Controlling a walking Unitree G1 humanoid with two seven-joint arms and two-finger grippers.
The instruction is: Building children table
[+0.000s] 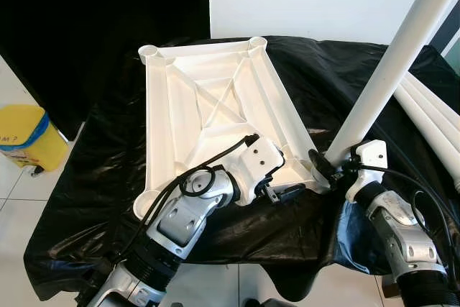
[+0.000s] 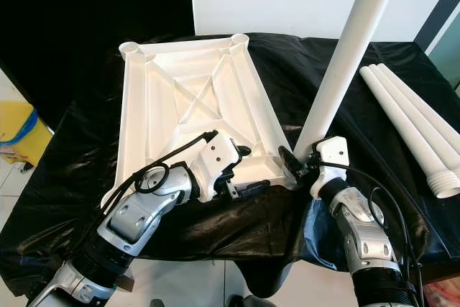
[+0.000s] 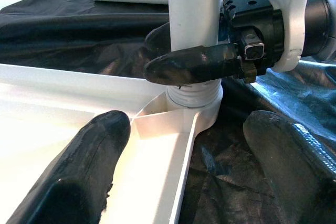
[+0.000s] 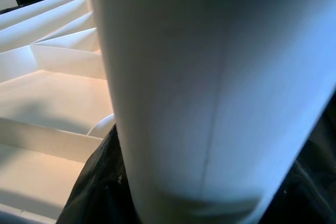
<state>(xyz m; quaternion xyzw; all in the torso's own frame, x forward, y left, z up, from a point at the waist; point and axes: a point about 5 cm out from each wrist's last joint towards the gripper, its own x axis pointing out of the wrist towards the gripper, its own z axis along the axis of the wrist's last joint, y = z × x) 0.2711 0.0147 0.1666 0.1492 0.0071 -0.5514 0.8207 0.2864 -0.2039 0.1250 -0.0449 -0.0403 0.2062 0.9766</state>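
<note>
Left wrist view: the right gripper (image 3: pixel 184 59) is clenched around a white table leg (image 3: pixel 194 14) just above the near right corner socket (image 3: pixel 191 109) of the upturned white tabletop (image 1: pixel 208 106). The left gripper (image 1: pixel 284 192) hangs with fingers spread wide over that corner's near edge, holding nothing. Black sheeting (image 1: pixel 93 170) covers the surface beneath; spare legs (image 2: pixel 410 127) lie to the right.

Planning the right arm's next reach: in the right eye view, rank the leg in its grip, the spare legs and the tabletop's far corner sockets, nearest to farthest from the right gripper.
1. Gripped leg, in the right gripper.
2. Spare legs, right side.
3. Far corner sockets, back left.
</note>
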